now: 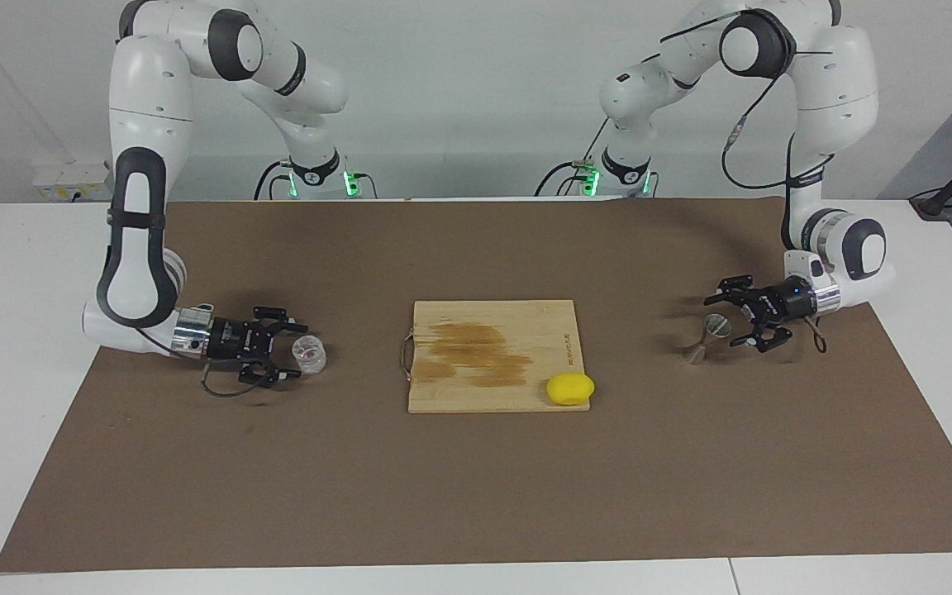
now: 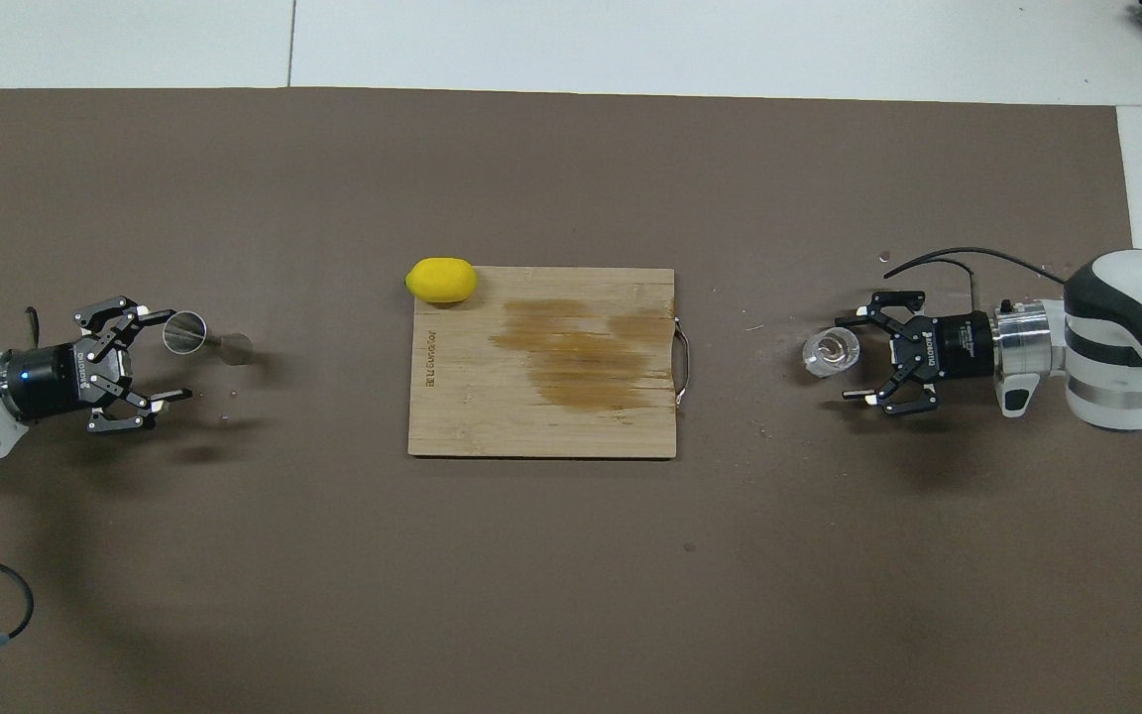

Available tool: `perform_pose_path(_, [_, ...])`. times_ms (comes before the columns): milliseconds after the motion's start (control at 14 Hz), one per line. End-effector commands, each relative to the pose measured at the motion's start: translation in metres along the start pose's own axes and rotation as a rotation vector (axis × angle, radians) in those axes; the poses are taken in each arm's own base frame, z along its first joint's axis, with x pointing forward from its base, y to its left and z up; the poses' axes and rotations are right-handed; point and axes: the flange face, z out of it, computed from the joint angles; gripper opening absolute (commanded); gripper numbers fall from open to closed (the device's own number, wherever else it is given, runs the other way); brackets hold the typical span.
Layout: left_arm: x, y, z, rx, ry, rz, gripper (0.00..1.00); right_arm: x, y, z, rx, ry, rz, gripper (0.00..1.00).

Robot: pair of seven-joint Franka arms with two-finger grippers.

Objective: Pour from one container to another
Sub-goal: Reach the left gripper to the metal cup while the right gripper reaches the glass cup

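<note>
The clear glass tumbler point(image 1: 309, 354) stands on the brown mat toward the right arm's end of the table; it also shows in the overhead view point(image 2: 832, 354). My right gripper point(image 1: 292, 349) point(image 2: 847, 358) lies level and low, open, with its fingertips at either side of the tumbler's near edge, not closed on it. The steel jigger point(image 1: 707, 339) point(image 2: 202, 337) stands upright toward the left arm's end. My left gripper point(image 1: 732, 318) point(image 2: 171, 355) is open and low beside it, with the jigger's upper cup at its fingertips.
A wooden cutting board point(image 1: 484, 388) point(image 2: 541, 416) with a dark stain and a wire handle lies in the middle of the mat. A yellow lemon point(image 1: 570, 388) point(image 2: 442, 280) sits on the board's corner farthest from the robots, toward the left arm's end.
</note>
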Motion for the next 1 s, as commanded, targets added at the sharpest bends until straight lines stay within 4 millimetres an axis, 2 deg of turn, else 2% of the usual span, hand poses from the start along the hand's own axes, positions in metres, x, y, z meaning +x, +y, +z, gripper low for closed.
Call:
perform_pose_path(0, [-0.003, 0.006, 0.010, 0.023, 0.045, 0.006, 1.00, -0.001, -0.005, 0.004, 0.020, -0.027, -0.020, 1.00])
perform_pose_path(642, [0.001, 0.001, 0.024, 0.038, 0.073, 0.013, 1.00, -0.004, -0.006, 0.016, 0.020, -0.038, -0.019, 1.00])
perform_pose_path(927, [0.001, -0.001, 0.032, 0.048, 0.074, 0.014, 1.00, 0.002, -0.005, 0.017, 0.015, -0.039, -0.013, 1.00])
